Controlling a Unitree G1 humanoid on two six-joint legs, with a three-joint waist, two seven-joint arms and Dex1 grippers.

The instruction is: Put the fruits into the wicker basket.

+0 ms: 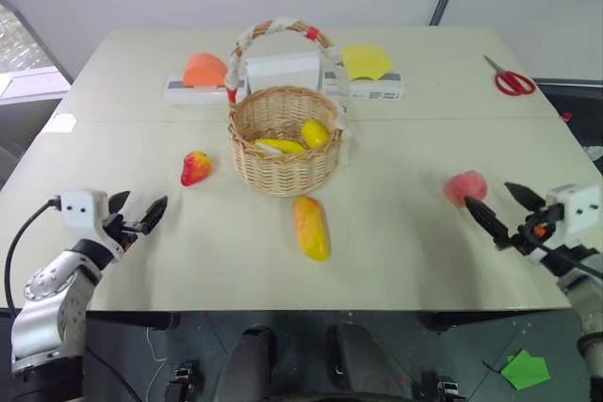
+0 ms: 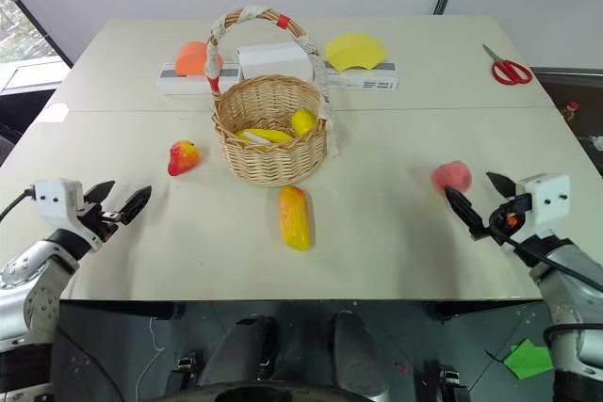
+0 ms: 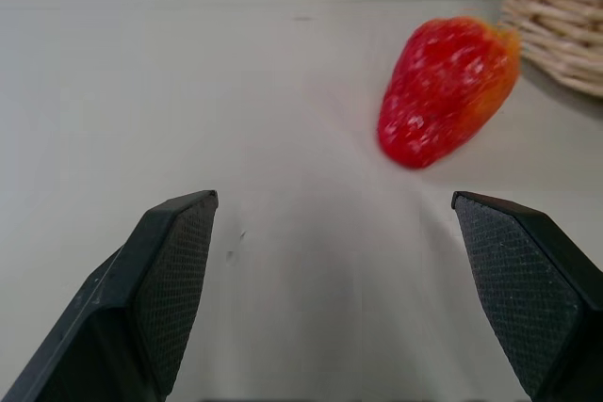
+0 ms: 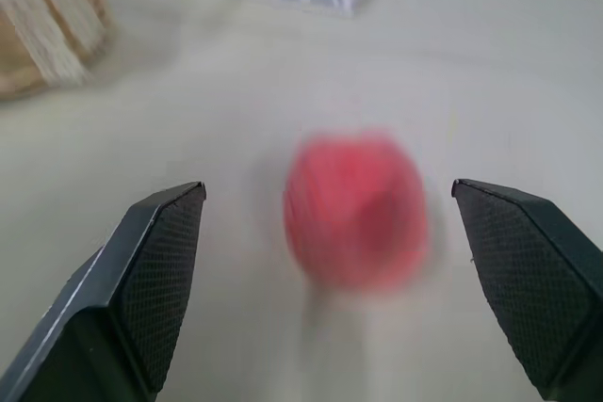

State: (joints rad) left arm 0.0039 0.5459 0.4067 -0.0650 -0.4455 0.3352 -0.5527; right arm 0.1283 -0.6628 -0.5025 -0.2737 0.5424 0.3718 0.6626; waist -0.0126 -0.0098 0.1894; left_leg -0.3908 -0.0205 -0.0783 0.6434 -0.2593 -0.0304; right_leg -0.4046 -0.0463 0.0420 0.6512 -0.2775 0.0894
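The wicker basket [image 1: 285, 143] stands mid-table with a banana [image 1: 278, 147] and a lemon [image 1: 315, 134] inside. In front of it lies the yellow-orange mango [image 1: 312, 227]. A small red-yellow fruit [image 1: 195, 168] rests to the basket's left; it lies ahead of my left gripper [image 1: 138, 211], which is open and empty near the table's front-left edge. The pink peach [image 1: 465, 186] sits on the right, just beyond my open, empty right gripper [image 1: 503, 208]. In the right wrist view the peach [image 4: 356, 210] lies ahead of the jaws, centred on their gap.
Behind the basket stand white boxes [image 1: 283, 71] with an orange half-disc [image 1: 204, 70] and a yellow one [image 1: 366, 60]. Red scissors [image 1: 512, 78] lie at the far right corner. The table's front edge [image 1: 311, 310] runs just below both grippers.
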